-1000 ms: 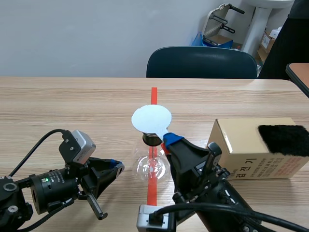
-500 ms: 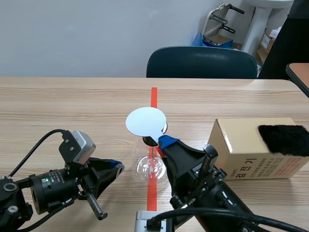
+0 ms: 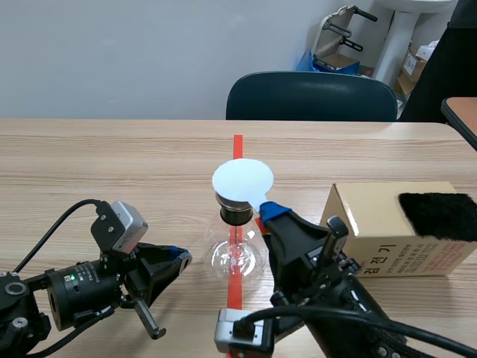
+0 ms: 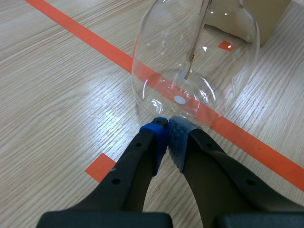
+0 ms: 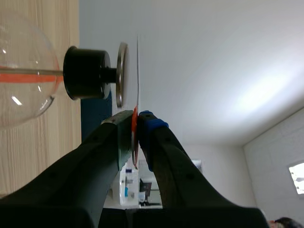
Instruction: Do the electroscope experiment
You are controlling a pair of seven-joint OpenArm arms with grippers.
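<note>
while the right gripper (image 3: pixel 266 209) pinches the white disc (image 3: pixel 242 180) over the electroscope (image 3: pixel 235 253) mid-frame, the left gripper (image 3: pixel 181 259) rests closed and empty at lower left; the box (image 3: pixel 395 231) reads "검전기".

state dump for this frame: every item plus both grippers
electroscope flask: upright on the table, black stopper in, metal plate on top.
white disc: held flat just above the metal plate, small gap between.
right gripper: shut on the white disc's handle.
left gripper: shut on nothing, low beside the flask's base.
box: closed, lying on the table.
black cloth: resting on the box.
</note>
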